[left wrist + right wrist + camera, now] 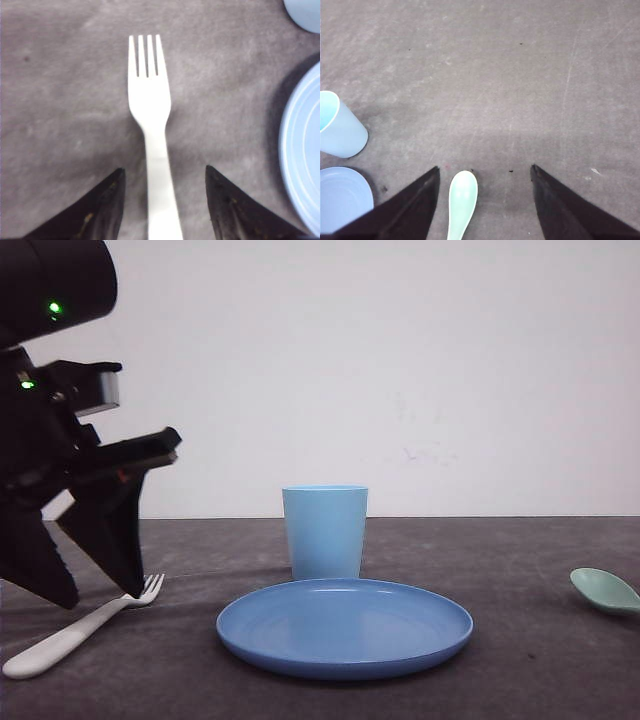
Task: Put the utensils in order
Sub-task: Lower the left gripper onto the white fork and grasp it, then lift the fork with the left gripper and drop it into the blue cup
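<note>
With the white fork (150,130) lying on the table (520,670) left of the blue plate (345,628), handle between the spread-apart fingers of the left gripper (164,200) and long axis running near-to-far, lower and close on handle; mint-green spoon (462,202) at far right, off-centre between the spread-apart right gripper (485,205) fingers.

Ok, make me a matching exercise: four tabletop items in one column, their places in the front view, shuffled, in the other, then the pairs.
Things:
1. white plastic fork
2. pale mint-green plastic spoon
3. light blue plastic cup
4. round blue plastic plate

Places:
A. centre of the table, nearest the camera
B. far right edge of the view
C. upright just behind the plate
D. left side, under the open left gripper

Pairs: 1-D, 2-B, 3-C, 4-A
</note>
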Action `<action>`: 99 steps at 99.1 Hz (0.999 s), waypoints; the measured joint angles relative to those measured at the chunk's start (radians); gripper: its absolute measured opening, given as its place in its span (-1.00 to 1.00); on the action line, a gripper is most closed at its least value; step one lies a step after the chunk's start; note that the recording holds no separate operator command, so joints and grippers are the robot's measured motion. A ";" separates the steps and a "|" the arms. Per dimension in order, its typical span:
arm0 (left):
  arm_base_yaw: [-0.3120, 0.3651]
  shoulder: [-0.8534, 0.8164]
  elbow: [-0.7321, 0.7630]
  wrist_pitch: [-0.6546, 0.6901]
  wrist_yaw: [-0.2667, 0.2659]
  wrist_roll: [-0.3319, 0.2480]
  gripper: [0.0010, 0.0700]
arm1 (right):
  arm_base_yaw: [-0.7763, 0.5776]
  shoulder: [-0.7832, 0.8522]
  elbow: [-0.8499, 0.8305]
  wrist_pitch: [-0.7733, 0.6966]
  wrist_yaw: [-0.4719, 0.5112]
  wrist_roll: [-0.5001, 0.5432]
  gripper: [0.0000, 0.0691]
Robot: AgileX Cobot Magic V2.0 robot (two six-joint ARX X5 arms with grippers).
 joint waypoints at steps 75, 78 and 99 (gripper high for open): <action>-0.040 -0.006 0.101 0.032 -0.129 -0.002 -0.91 | 0.000 0.000 0.000 -0.011 0.000 -0.003 0.04; -0.046 -0.032 0.111 0.062 -0.147 0.006 -0.91 | 0.000 0.000 0.000 -0.011 0.000 -0.003 0.04; -0.075 -0.126 0.123 0.408 -0.177 0.079 -0.91 | 0.000 0.000 0.000 -0.010 0.002 -0.003 0.04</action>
